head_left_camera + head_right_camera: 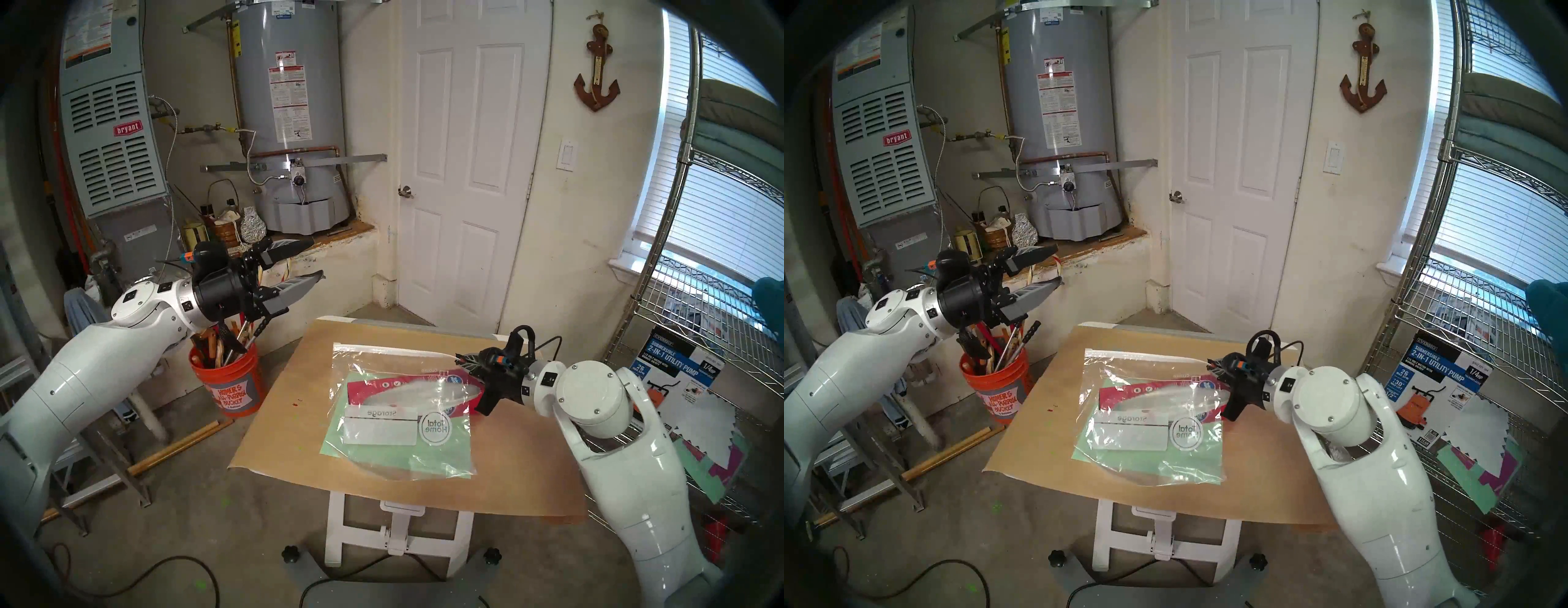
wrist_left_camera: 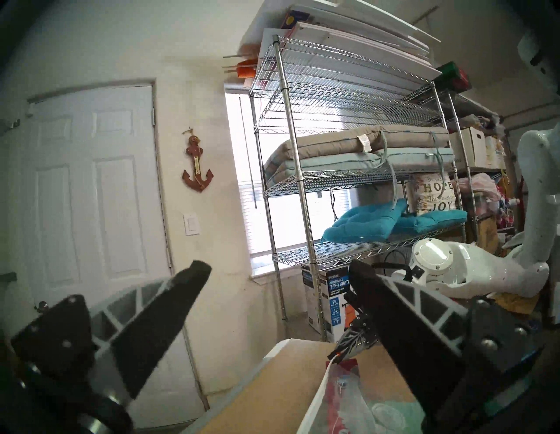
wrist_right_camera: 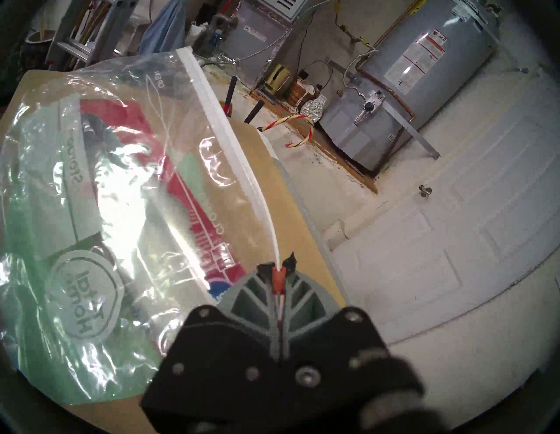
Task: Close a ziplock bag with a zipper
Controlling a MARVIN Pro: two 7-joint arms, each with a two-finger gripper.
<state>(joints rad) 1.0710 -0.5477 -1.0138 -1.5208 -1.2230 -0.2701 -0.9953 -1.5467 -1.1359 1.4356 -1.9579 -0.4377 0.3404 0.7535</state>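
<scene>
R fingers (image 3: 278, 283) pressed together, pinching the red slider tab (image 3: 278, 278) of the zipper (image 3: 230, 142); white strip runs out from between the tips, away toward far-L corner of bag. In head view R gripper (image 1: 464, 364) sits at the bag's far-R corner, low over the tabletop (image 1: 522, 458), pointing fwd-left and slightly down.

L fingers (image 2: 169, 306) spread wide, nothing between them. L gripper (image 1: 316, 260) is up in the air, well apart from the bag, off the tabletop's L edge and above the orange bucket (image 1: 231, 388); points roughly level toward the robot's R.

Ziplock bag (image 1: 394, 424) is held up over brown-paper-covered tabletop, zipper edge on far side, label panel + round logo facing up (text reads reversed). Whole zipper edge raised, R fingers hold the slider at far-R corner. Under bag: red box (image 1: 382, 392) and a pale green sheet (image 1: 445, 450), seen thru clear crinkly plastic.

Zipper strip looks like one single white line along its whole visible length; can't tell for sure if fully sealed.

Around: water heater (image 1: 292, 106) + white door (image 1: 462, 161) behind, wire shelf rack (image 1: 695, 297) to R.
</scene>
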